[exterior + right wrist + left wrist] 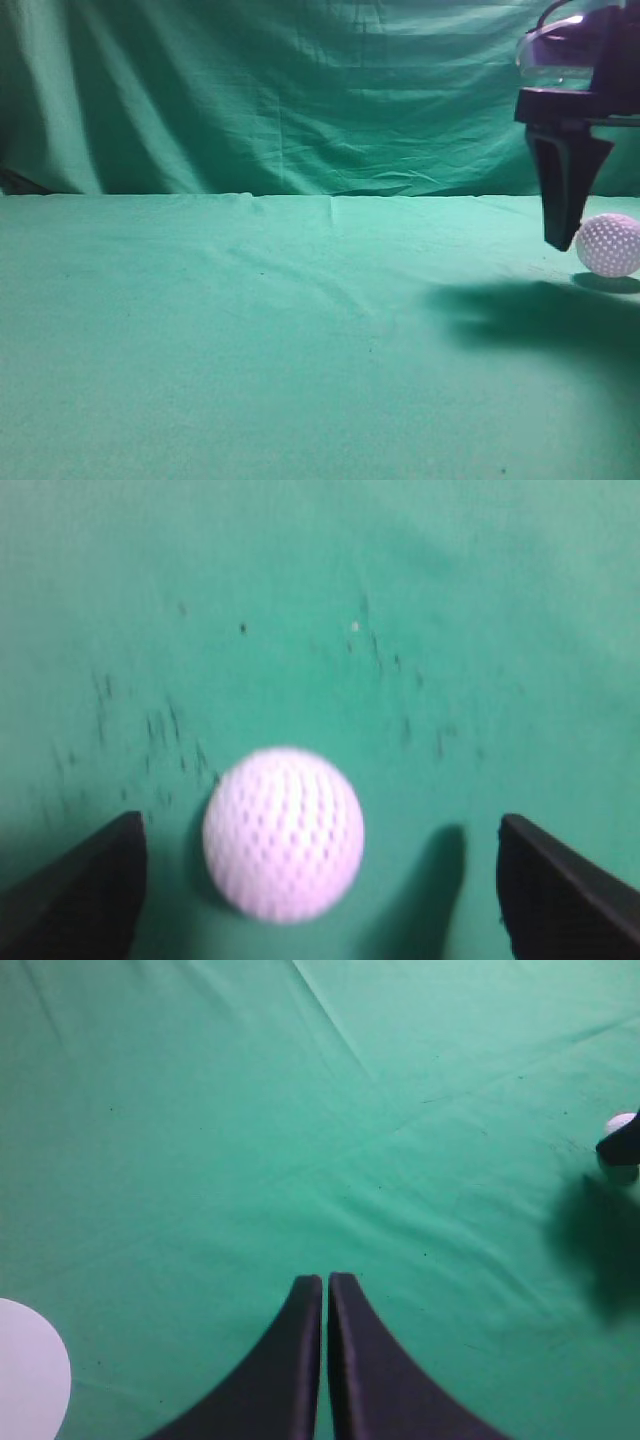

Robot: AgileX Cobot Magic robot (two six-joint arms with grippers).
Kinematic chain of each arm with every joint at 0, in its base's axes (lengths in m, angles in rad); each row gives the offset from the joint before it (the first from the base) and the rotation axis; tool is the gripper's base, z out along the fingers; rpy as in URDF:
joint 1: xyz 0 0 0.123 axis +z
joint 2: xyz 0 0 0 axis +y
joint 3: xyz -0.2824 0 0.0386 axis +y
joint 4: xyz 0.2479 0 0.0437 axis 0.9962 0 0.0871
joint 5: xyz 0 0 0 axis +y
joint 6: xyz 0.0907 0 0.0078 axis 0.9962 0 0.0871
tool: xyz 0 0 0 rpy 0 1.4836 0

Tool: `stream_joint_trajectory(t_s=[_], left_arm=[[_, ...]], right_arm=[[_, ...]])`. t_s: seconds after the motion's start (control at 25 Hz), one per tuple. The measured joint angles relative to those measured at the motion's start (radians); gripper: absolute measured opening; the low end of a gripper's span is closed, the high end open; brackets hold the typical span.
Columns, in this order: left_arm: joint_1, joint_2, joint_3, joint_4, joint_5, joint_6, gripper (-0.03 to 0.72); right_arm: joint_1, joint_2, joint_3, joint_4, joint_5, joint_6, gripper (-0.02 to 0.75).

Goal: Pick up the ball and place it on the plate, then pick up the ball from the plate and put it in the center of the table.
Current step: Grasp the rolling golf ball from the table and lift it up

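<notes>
The white dimpled ball (609, 244) rests on the green table (250, 330) at the far right. My right gripper (566, 215) hangs just above and beside it, open. In the right wrist view the ball (283, 833) lies between the two spread black fingers (320, 880), nearer the left one, touching neither. My left gripper (326, 1282) is shut and empty above bare cloth. The white plate (30, 1380) shows as a partial disc at the lower left of the left wrist view. The ball also shows small at the right edge of that view (620, 1123).
A draped green backdrop curtain (280, 90) hangs behind the table. The cloth has shallow wrinkles (400, 1120) and small dark specks (160, 725) near the ball. The right arm casts a dark shadow (520, 305) on the table.
</notes>
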Motion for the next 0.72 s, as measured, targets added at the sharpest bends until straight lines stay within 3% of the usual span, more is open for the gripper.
stream_joint_trajectory(t_s=[0.12,0.16,0.28,0.32,0.56,0.72], left_arm=[[0.000,0.000,0.000,0.000,0.000,0.000,0.000],[0.000,0.000,0.000,0.000,0.000,0.000,0.000],[0.000,0.000,0.000,0.000,0.000,0.000,0.000],[0.000,0.000,0.000,0.000,0.000,0.000,0.000],[0.000,0.000,0.000,0.000,0.000,0.000,0.000],[0.000,0.000,0.000,0.000,0.000,0.000,0.000]], right_arm=[[0.000,0.030,-0.028,0.002,0.000,-0.002,0.643],[0.000,0.052,-0.047,0.002,0.000,-0.002,0.596],[0.000,0.075,-0.057,0.008,0.004,-0.005,0.594],[0.000,0.080,-0.059,0.012,0.011,-0.005,0.549],[0.000,0.084,-0.060,0.017,0.023,-0.005,0.551],[0.000,0.084,-0.060,0.019,0.027,-0.005,0.320]])
